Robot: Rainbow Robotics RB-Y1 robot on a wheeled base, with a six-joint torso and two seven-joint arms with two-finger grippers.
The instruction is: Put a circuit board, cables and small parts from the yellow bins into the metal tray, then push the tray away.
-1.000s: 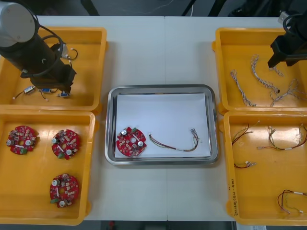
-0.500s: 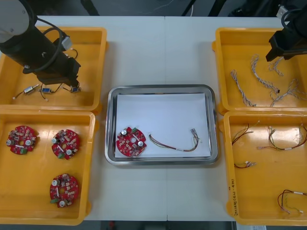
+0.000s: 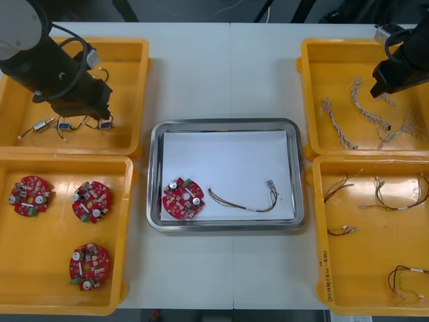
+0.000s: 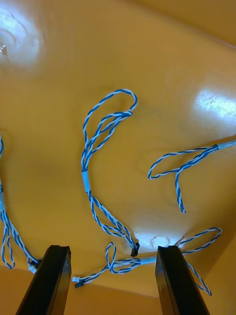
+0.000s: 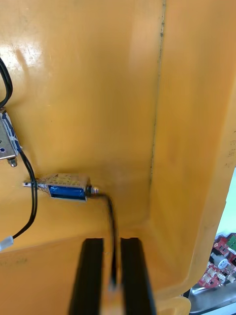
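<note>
Delta vs 1 s back: left arm slid toward the tray-side wall of the far left bin (image 3: 137, 87), uncovering other parts (image 3: 44, 124); barely any move in the last half second; right arm crept nearer over the far right bin (image 3: 308, 100); tray (image 3: 155, 174) unchanged mid-worktop (image 3: 228, 74), board (image 3: 183, 198) and red-yellow cable (image 3: 241, 201) in it.

Left pincer (image 5: 112, 280) almost pressed together, opening, the black lead (image 5: 110, 221) of a part (image 5: 65, 187) loose between the fingers; part flat on the bin floor just ahead of the fingers, long axis crosswise to them, lead end toward the tray-side wall.

Right pincer (image 4: 113, 283) spread, above twisted cables (image 4: 93, 162); middle cable's long axis runs away from the fingers, loop far, plug end near.
</note>
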